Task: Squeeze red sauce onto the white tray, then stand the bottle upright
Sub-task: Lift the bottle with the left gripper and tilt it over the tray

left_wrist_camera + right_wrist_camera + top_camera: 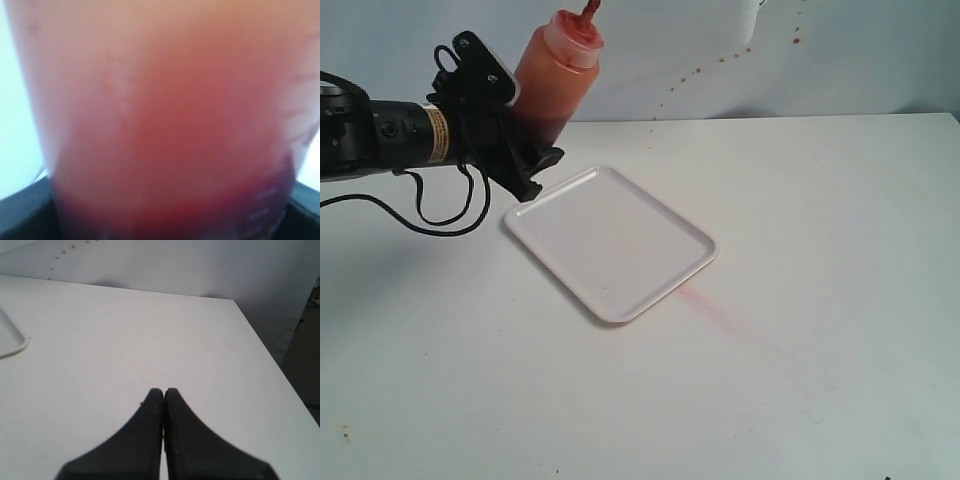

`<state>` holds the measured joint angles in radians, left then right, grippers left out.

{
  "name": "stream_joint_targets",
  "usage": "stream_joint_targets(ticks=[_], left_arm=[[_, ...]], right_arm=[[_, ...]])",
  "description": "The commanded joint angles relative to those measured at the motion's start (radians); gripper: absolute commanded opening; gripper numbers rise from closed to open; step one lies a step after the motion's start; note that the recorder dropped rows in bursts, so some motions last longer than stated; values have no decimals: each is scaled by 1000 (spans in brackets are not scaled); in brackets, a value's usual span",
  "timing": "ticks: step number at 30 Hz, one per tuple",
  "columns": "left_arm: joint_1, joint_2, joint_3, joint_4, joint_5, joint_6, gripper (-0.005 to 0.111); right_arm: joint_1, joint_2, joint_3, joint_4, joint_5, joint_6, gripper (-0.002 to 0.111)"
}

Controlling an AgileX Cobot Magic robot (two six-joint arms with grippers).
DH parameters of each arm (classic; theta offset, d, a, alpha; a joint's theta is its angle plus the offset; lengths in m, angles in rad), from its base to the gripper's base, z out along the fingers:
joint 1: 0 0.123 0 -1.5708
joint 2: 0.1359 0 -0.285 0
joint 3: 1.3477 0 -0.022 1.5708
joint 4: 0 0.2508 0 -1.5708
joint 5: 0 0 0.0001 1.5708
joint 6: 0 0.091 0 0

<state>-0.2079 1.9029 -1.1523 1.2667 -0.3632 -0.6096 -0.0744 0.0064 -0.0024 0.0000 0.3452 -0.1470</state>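
Pinching the bottle (555, 80) nozzle-up at upper left, the left end effector (520, 125) hangs; the white tray (610, 240) shows no sauce yet. Right end effector (163, 395) is pressed together.

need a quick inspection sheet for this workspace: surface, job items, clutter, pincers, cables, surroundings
surface: white table, faint red smear running off one corner of the white tray
job's things: bottle held off the table, nozzle up, slightly tilted, red sauce inside; white tray lies flat on the table, no sauce seen on it
clutter: nothing seen
pincers: left pincer closed on the bottle; right pincer shut, empty, over bare table
cables: black cable loops below the left arm
surroundings: pale back wall with small red spatter spots
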Motion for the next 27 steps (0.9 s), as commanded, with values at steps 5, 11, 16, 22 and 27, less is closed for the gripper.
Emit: stream_joint_targets(ticks=[5, 11, 16, 22, 27], left_arm=[[-1, -4, -3, -52, 32, 117, 0], [-1, 41, -3, -60, 94, 146, 0], [-1, 69, -4, -60, 184, 196, 0], [-1, 75, -4, -60, 233, 342, 0], [-1, 75, -4, -51, 331, 467, 0]], right_arm=[[-7, -6, 2, 30, -153, -1, 0], [-7, -6, 2, 63, -270, -1, 0], [-7, -6, 2, 63, -316, -2, 0], [-7, -6, 2, 123, -398, 49, 0], [-7, -6, 2, 333, -394, 153, 0]])
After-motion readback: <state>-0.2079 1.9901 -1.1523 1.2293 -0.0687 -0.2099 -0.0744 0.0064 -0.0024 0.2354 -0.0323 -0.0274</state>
